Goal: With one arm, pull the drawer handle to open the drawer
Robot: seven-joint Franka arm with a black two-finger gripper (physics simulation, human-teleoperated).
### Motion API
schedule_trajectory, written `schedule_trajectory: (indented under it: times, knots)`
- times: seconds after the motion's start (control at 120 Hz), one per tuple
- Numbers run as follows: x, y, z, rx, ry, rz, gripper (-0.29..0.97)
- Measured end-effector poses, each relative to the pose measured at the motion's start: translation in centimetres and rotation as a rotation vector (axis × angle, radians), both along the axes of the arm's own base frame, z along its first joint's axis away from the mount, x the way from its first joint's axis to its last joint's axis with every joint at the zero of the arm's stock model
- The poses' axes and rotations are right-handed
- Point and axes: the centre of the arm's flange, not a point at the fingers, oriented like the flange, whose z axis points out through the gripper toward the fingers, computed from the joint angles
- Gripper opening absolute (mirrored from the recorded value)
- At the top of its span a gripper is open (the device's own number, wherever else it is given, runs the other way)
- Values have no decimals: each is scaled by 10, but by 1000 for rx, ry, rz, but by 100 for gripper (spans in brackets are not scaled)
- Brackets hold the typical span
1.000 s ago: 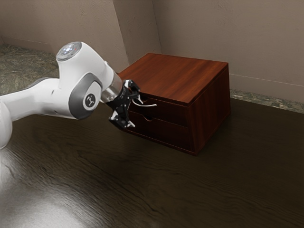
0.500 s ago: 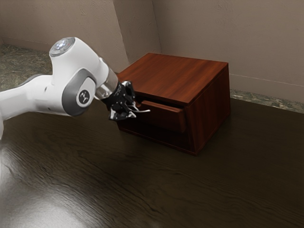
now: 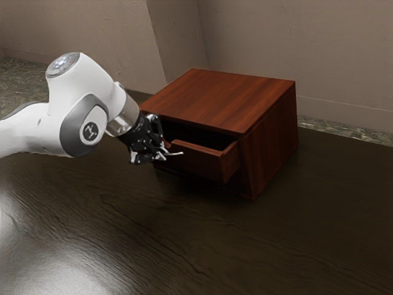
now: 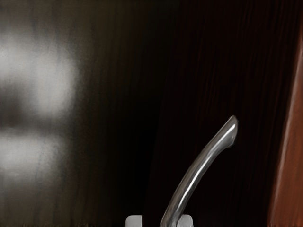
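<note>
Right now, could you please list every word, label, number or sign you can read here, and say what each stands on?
No text can be read.
Dark emblem on the arm's grey joint cap: too small to read.
The cabinet, drawer and handle: no markings visible.

Red-brown drawer (image 3: 198,160) partly open, silver handle (image 3: 174,153)

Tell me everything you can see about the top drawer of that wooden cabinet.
The top drawer is reddish-brown wood like its cabinet, with a flat front panel. It stands partly pulled out, leaving a dark gap under the cabinet top. A curved silver metal handle juts from its front, and the black gripper has its jaws shut on that handle.
</note>
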Motion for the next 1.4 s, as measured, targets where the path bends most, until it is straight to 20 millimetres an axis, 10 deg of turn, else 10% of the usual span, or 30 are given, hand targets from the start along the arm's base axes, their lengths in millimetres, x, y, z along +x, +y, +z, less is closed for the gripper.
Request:
schedule_trajectory:
  times: [0.383, 1.4]
  knots:
    - [-55, -11, 3, -33, -3, -17, -11]
    - [-114, -16, 16, 6, -30, 1, 6]
